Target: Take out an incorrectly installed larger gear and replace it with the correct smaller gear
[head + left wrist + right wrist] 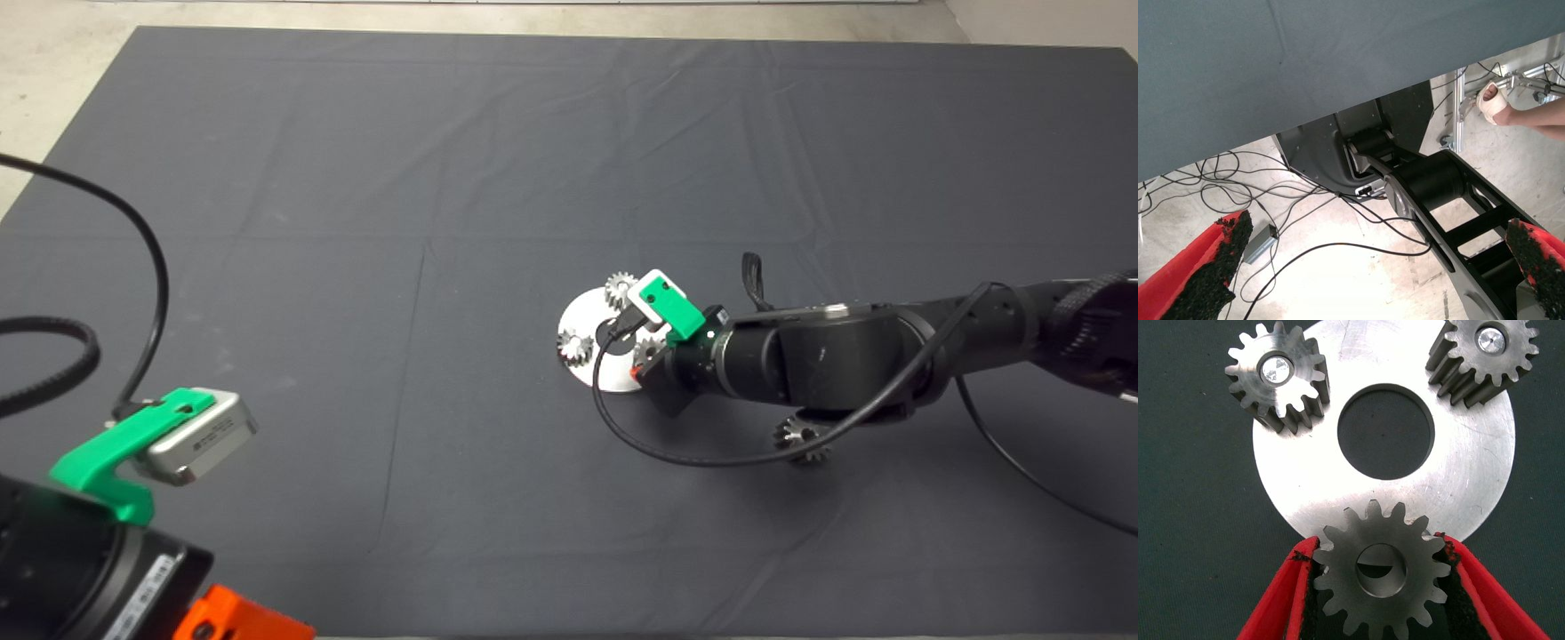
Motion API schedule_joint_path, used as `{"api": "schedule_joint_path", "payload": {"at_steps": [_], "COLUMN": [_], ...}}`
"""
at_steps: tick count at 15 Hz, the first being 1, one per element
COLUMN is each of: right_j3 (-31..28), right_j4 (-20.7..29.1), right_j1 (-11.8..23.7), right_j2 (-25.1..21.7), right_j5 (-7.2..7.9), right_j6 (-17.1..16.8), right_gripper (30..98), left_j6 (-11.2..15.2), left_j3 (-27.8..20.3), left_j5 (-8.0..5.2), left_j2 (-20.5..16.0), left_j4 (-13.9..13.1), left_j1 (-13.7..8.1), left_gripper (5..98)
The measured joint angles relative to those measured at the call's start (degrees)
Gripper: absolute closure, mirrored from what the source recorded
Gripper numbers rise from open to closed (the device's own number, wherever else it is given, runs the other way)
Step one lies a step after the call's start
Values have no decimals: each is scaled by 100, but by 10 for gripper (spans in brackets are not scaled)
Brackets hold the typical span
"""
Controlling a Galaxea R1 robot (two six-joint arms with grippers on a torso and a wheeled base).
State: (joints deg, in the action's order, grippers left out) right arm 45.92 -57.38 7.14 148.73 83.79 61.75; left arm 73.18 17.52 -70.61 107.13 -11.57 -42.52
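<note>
My right gripper [1377, 548] hangs over the near rim of the round metal plate [1471, 473], shut on the smaller gear [1381, 577]. This dark-grey gear sits between the two black pads, and no peg tip shows through its centre hole. In the head view the right arm reaches in over the plate [582, 307] and covers that gear. The larger gear [803, 440], with flared pointed teeth, lies on the mat under the right forearm. My left gripper [236, 618] is parked at the lower left corner, its fingers [1218, 260] wide apart and holding nothing.
Two brighter silver gears [1275, 377] [1485, 353] stand on pegs on the plate around its large centre hole [1386, 430]. A black cable [676, 453] loops over the mat by the right wrist. The left wrist view shows floor cables, the robot base and a person's foot [1491, 103].
</note>
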Motion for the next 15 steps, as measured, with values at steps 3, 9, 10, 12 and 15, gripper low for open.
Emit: {"api": "schedule_joint_path", "payload": {"at_steps": [3,9,10,12,15], "right_j3": [0,0,0,0,77], "right_j4": [0,-2,-3,-25,-119], "right_j1": [2,2,2,2,2], "right_j2": [-64,-83,-83,-96,-96], "right_j5": [12,23,23,25,23], "right_j6": [-4,-21,-21,-21,-20], "right_gripper": [880,879,879,880,880], "left_j6": [1,0,0,1,0], "left_j3": [0,0,0,0,0], "left_j5": [2,0,0,2,0], "left_j2": [0,0,1,1,1], "left_j4": [0,0,0,0,0], "left_j1": [0,0,0,0,0], "left_gripper": [60,60,60,60,60]}}
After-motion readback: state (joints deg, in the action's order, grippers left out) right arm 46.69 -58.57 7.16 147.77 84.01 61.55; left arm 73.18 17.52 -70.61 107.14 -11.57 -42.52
